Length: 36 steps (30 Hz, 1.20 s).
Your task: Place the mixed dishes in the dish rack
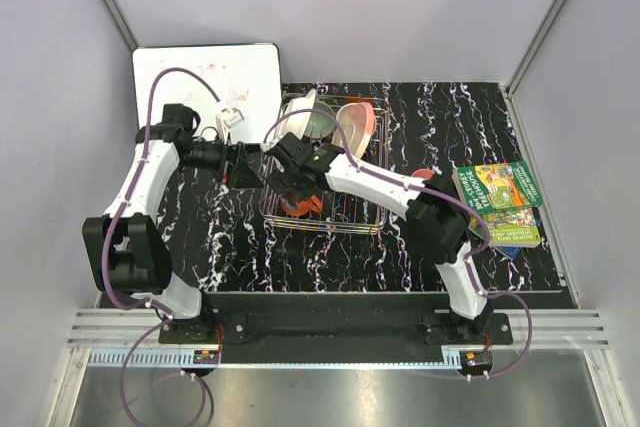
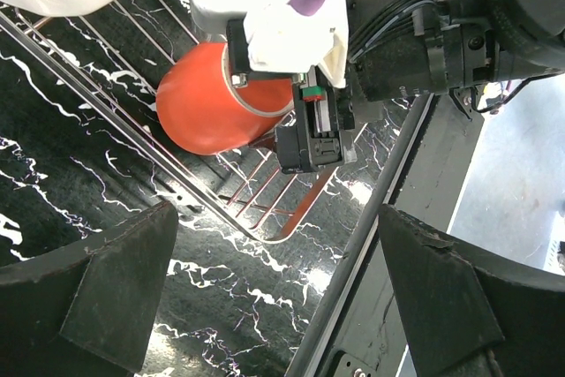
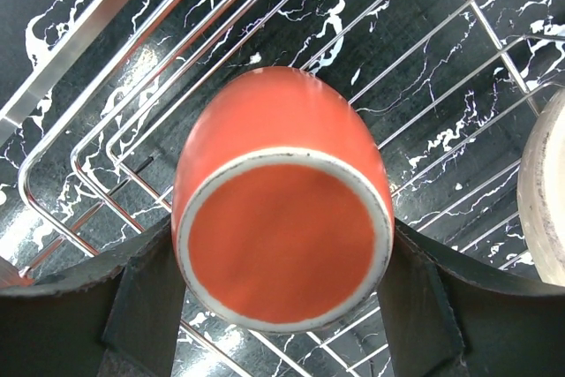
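Note:
The silver wire dish rack (image 1: pixel 335 217) stands mid-table. A mint green bowl (image 1: pixel 318 120), a pink-and-cream plate (image 1: pixel 358 125) and a cream dish (image 1: pixel 300 105) stand at its far end. My right gripper (image 1: pixel 296 187) is shut on the orange mug (image 1: pixel 301 206), inside the rack's near-left corner. In the right wrist view the mug (image 3: pixel 282 209) shows its base between my fingers (image 3: pixel 141 302), low over the rack wires (image 3: pixel 441 86). My left gripper (image 1: pixel 247 165) is open and empty just left of the rack. In its own view (image 2: pixel 278 284) it faces the mug (image 2: pixel 207 108).
A whiteboard (image 1: pixel 205 82) lies at the far left. Green books (image 1: pixel 498 189) lie at the right. A small reddish-pink thing (image 1: pixel 423 175) shows beside the right arm, right of the rack. Grey walls enclose the table.

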{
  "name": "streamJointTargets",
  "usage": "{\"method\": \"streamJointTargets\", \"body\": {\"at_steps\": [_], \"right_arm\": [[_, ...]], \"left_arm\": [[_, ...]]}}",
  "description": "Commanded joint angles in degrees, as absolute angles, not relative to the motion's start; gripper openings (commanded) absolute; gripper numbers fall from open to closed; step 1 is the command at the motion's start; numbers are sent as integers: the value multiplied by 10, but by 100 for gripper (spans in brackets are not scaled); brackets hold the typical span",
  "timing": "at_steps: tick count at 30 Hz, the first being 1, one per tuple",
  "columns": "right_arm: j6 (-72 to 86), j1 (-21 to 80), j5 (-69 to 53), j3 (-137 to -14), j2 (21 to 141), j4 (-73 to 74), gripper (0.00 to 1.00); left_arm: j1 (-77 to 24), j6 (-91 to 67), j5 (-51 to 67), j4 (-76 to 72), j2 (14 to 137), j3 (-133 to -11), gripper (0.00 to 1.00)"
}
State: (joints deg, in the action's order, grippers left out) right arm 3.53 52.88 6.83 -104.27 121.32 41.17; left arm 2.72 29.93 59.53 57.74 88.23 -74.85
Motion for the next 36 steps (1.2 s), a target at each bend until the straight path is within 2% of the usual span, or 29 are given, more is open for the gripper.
{"method": "streamJointTargets", "body": {"at_steps": [1, 2, 4, 10, 11, 17, 22, 27, 30, 31, 34, 36], "right_arm": [[41, 533, 98, -1030, 1165, 384, 60], [41, 533, 98, -1028, 1162, 383, 65], [42, 533, 97, -1025, 1154, 383, 68], [47, 533, 100, -1007, 1134, 381, 98], [47, 533, 99, -1005, 1131, 381, 99], [57, 533, 85, -1007, 1132, 372, 100], [49, 533, 134, -1019, 1100, 383, 100], [54, 532, 197, -986, 981, 400, 100], [110, 511, 284, -927, 894, 403, 100], [171, 496, 329, -887, 874, 409, 100], [328, 406, 349, -800, 808, 472, 92], [379, 356, 348, -755, 781, 501, 89]], "left_arm": [[28, 297, 620, 567, 858, -758, 99], [28, 296, 619, 566, 857, -760, 99], [28, 294, 617, 567, 855, -762, 99], [28, 294, 619, 566, 853, -762, 99], [28, 294, 620, 567, 854, -762, 99], [28, 294, 620, 567, 852, -761, 99], [28, 295, 611, 567, 849, -762, 99], [28, 294, 603, 567, 846, -774, 99], [28, 291, 605, 569, 850, -783, 99], [28, 289, 606, 570, 851, -787, 99], [28, 287, 609, 570, 852, -793, 99], [28, 287, 609, 570, 853, -795, 99]]}}
